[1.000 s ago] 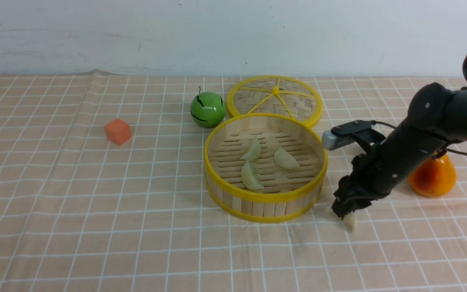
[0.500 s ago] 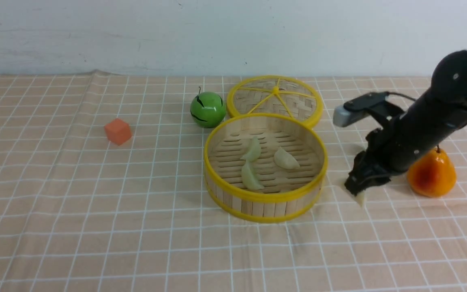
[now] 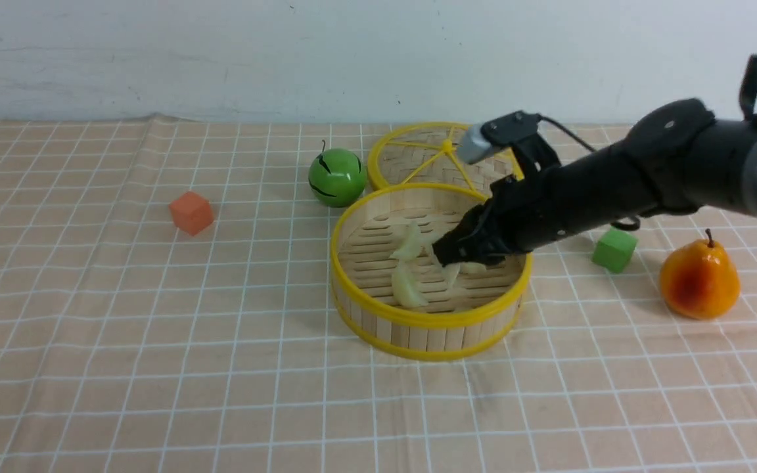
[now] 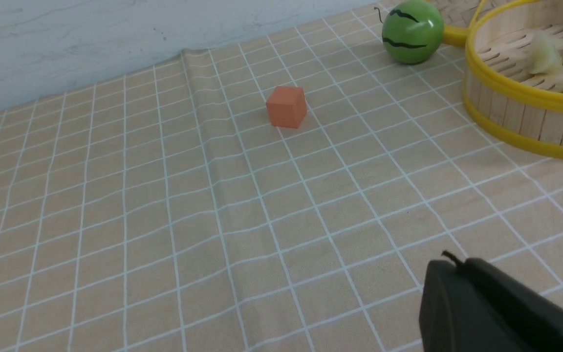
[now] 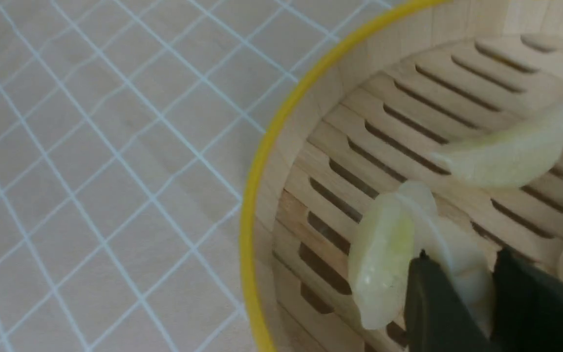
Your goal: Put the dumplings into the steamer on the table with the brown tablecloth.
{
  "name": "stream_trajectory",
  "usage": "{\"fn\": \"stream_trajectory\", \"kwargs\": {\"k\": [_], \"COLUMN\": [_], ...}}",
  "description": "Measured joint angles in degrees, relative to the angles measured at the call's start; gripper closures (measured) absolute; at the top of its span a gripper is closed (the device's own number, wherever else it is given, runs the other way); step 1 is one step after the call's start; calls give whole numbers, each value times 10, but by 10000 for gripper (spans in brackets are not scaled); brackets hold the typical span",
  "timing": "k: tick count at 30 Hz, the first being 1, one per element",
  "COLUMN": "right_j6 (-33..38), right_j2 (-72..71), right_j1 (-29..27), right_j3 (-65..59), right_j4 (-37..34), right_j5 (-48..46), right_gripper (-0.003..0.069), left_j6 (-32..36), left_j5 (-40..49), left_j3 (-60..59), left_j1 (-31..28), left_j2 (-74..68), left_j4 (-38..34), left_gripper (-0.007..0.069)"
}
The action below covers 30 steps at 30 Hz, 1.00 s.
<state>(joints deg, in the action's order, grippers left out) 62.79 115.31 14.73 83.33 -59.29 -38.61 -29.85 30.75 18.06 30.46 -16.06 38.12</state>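
Observation:
The round bamboo steamer stands mid-table on the brown tablecloth. My right gripper reaches in over its rim from the right, shut on a pale dumpling held just above the slatted floor. Two dumplings lie on the slats to its left; a third is mostly hidden under the fingers. In the right wrist view a lying dumpling sits beside the held one and another lies further in. My left gripper hangs shut and empty over bare cloth, well away from the steamer.
The flat woven lid lies behind the steamer, with a green striped ball to its left. An orange cube sits at mid-left. A green cube and an orange pear stand right of the steamer, under my right arm.
My right gripper lifted the dumpling off the cloth right of the steamer and swung left over the rim into the basket. The green cube came into sight.

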Motion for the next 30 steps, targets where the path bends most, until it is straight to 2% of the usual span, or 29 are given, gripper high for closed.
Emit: {"fn": "stream_trajectory", "kwargs": {"k": [5, 9, 12, 15, 18, 19, 20, 23, 24, 27, 30], "right_j6": [-8, -9, -17, -43, -128, -172, -178, -267, -280, -288, -271], "right_j2": [17, 8, -21, -57, -152, -199, -206, -330, -365, -457, -557], "right_j1": [0, -3, -24, -51, -123, -151, -156, -236, -248, -259, -235], "right_j3": [0, 0, 2, 8, 44, 58, 60, 66, 62, 27, -42], "right_j4": [-1, 1, 25, 59, 138, 168, 173, 233, 239, 243, 238], "right_j5": [6, 8, 1, -28, -112, -150, -150, -200, -197, -167, -117], "right_gripper": [464, 337, 284, 280, 359, 422, 422, 617, 647, 676, 674], "left_j6": [0, 0, 0, 0, 0, 0, 0, 0, 0, 0, 0], "left_j5": [0, 0, 0, 0, 0, 0, 0, 0, 0, 0, 0], "left_j3": [0, 0, -1, -1, -1, -1, -1, -1, -1, -3, -3], "left_j1": [0, 0, 0, 0, 0, 0, 0, 0, 0, 0, 0], "left_j2": [0, 0, 0, 0, 0, 0, 0, 0, 0, 0, 0], "left_j4": [0, 0, 0, 0, 0, 0, 0, 0, 0, 0, 0], "left_gripper": [610, 608, 608, 608, 608, 608, 608, 608, 608, 608, 608]}}
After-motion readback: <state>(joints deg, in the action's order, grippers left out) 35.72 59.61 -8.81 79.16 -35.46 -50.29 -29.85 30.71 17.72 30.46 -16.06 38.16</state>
